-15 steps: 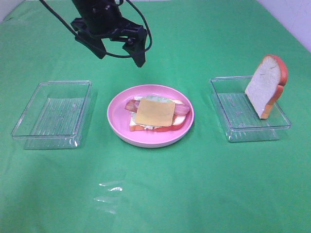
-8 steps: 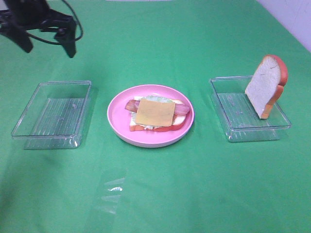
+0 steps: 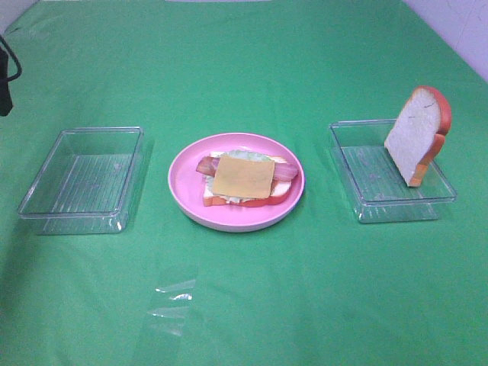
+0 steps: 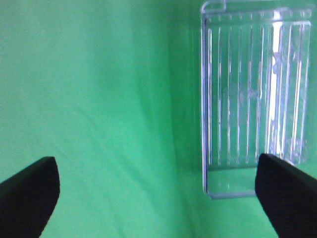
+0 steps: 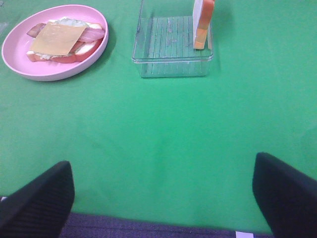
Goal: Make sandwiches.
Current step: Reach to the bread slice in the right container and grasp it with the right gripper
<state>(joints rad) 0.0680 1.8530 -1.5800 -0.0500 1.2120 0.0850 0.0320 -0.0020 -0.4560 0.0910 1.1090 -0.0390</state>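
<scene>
Since left fingers (image 4: pixel 27 196) & right fingers (image 5: pixel 39 201) gape apart, right shd pinch bread slice (image 3: pixel 415 137) crust, square onto cheese (image 3: pixel 242 177)

pink plate (image 3: pixel 183 192) | left clear tray (image 3: pixel 82 180) | right clear tray (image 3: pixel 372 181) | green cloth (image 3: pixel 305 61)

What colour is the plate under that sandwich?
Pink; the plate shows clearest in the exterior high view.
</scene>
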